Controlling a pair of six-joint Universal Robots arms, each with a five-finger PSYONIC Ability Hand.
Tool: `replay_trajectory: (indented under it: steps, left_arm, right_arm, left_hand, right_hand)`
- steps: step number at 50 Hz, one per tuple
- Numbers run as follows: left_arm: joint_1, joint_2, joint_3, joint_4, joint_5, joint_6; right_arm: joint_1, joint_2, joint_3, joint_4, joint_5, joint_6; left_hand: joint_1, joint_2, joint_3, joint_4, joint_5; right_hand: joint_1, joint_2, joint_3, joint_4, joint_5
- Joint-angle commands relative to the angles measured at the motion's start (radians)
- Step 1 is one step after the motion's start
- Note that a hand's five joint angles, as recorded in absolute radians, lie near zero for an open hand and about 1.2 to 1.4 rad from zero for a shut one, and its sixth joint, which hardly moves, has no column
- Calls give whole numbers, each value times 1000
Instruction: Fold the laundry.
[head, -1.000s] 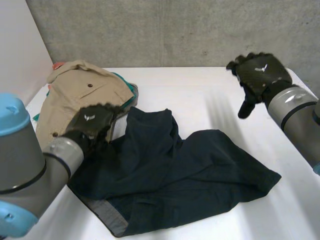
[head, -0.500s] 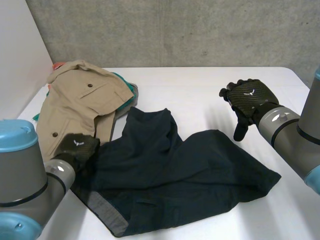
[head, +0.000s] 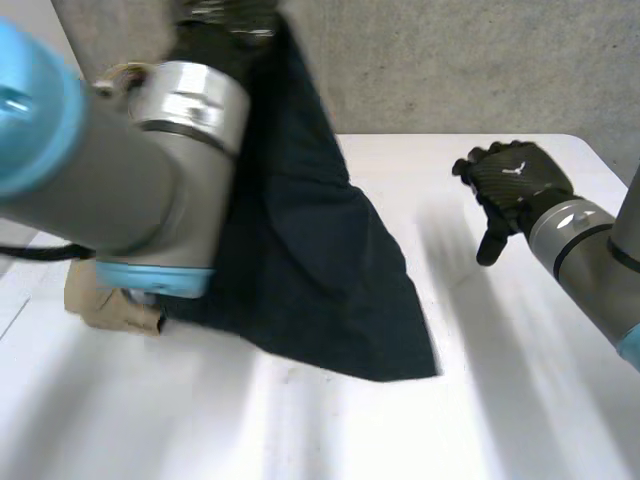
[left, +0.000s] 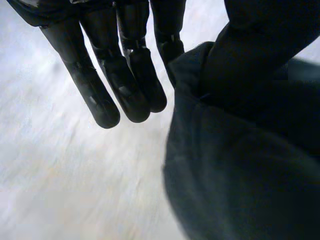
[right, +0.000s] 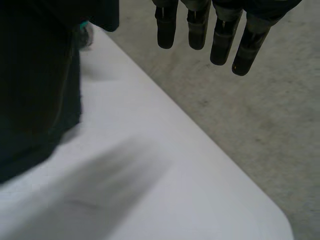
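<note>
The left hand (left: 125, 75) has hoisted the dark navy cloth garment (head: 320, 270) up, pinched against its thumb and hanging below; the right hand (head: 515, 180) waits beside, fingers straight and empty, probably ready for spreading.

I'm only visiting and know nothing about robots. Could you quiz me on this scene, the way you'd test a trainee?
1. True or false: the dark garment lies flat on the table.
2. Which hand holds the garment up? A) the left hand B) the right hand C) both
3. Fill in: the right hand is ___ and holds nothing.

Key: 1 false, it hangs from high up, with its lower edge at the table. 2 A. 3 open.
</note>
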Motion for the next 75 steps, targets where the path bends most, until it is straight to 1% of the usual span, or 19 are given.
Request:
replay_trajectory:
  steps: [1, 4, 5, 8, 9, 15, 19, 26, 31, 37, 41, 45, 50, 51, 56, 60, 64, 71, 75]
  left_arm:
    - [-193, -201, 83, 51, 206, -76]
    - [-239, -280, 84, 45, 299, -210]
    - [-250, -302, 81, 41, 331, -268]
    - [-267, -332, 55, 44, 364, -366]
    - [-266, -330, 49, 47, 366, -382]
    - [-250, -278, 18, 50, 359, -405]
    - [-197, -202, -11, 38, 333, -405]
    - [-74, -19, -153, 35, 249, -403]
    - [27, 84, -279, -39, 223, -400]
    - [141, 119, -374, -175, 220, -379]
    - [222, 116, -451, -238, 218, -350]
    - [283, 116, -514, -237, 227, -339]
    - [302, 115, -546, -237, 229, -340]
    - [303, 115, -551, -235, 229, -340]
    - [302, 113, -557, -229, 231, -346]
    - [294, 110, -559, -229, 231, -346]
    - [290, 111, -566, -228, 231, -346]
    - [257, 107, -563, -220, 229, -345]
    - [233, 85, -559, -208, 226, -342]
  right_arm:
    - [-66, -19, -30, -11, 36, 3]
    - [-95, -18, -42, -11, 52, 3]
    - [-101, -18, -45, -11, 53, 2]
    - [-123, -18, -51, -11, 53, 2]
    - [-129, -18, -53, -11, 53, 0]
    - [-160, -18, -62, -10, 52, -1]
    - [-160, -18, -65, -10, 43, -4]
    - [-151, -18, -65, 4, 38, -1]
    - [-135, -19, -51, 133, -12, -6]
    - [-118, -13, -36, 352, -40, 5]
    - [-111, -14, 53, 361, -34, -7]
    - [-108, -18, 177, 277, -32, -12]
    - [-92, -5, 294, 110, -19, -24]
    - [-89, -1, 303, 90, -14, -30]
    - [-95, 97, 300, -63, 53, -131]
    - [-112, 130, 210, -194, 142, -246]
    - [-111, 163, 96, -286, 179, -351]
    - [-112, 340, -148, -422, 146, -421]
    - [-111, 452, -230, -475, 52, -429]
  left_hand:
    - [251, 200, 206, 198, 257]
    - [251, 200, 206, 198, 257]
    - [141, 90, 96, 88, 147]
    - [-971, -1022, -1016, -1024, -965]
    - [-888, -940, -934, -942, -883]
    - [-971, -1022, -1016, -1024, -965]
    - [-971, -1022, -1016, -1024, -965]
    - [-971, -1022, -1016, -1024, -965]
    - [-961, -1012, -1006, -1014, -955]
    - [-961, -1012, -1006, -1014, -955]
    - [-961, -1012, -1006, -1014, -955]
    - [-961, -1012, -1006, -1014, -955]
    - [-964, -1015, -1009, -1017, -958]
    - [-967, -1018, -1012, -1020, -961]
    - [-967, -1018, -1012, -1020, -961]
    - [-967, -1018, -1012, -1020, -961]
    - [-967, -1018, -1012, -1020, -961]
    - [-964, -1015, -1009, -1017, -958]
    - [-961, -1012, -1006, -1014, -955]
  right_hand:
    - [-18, -42, -39, -59, -56]
    - [-18, -42, -39, -59, -56]
    - [-18, -42, -39, -59, -56]
    - [-18, -42, -39, -59, -56]
    - [-18, -42, -39, -59, -56]
    - [-18, -42, -39, -59, -56]
    - [-18, -42, -39, -59, -56]
    - [-18, -42, -39, -59, -56]
    - [-18, -42, -39, -59, -56]
    - [-18, -42, -39, -59, -56]
    - [-18, -42, -39, -59, -56]
    - [-18, -42, -39, -59, -56]
    - [14, -10, -6, -27, -24]
    - [114, 90, 94, 73, 76]
    - [1201, 1177, 1181, 1160, 1163]
    - [1203, 1180, 1183, 1162, 1165]
    - [1203, 1180, 1183, 1162, 1165]
    - [1203, 1180, 1183, 1162, 1165]
    - [1123, 1099, 1103, 1082, 1085]
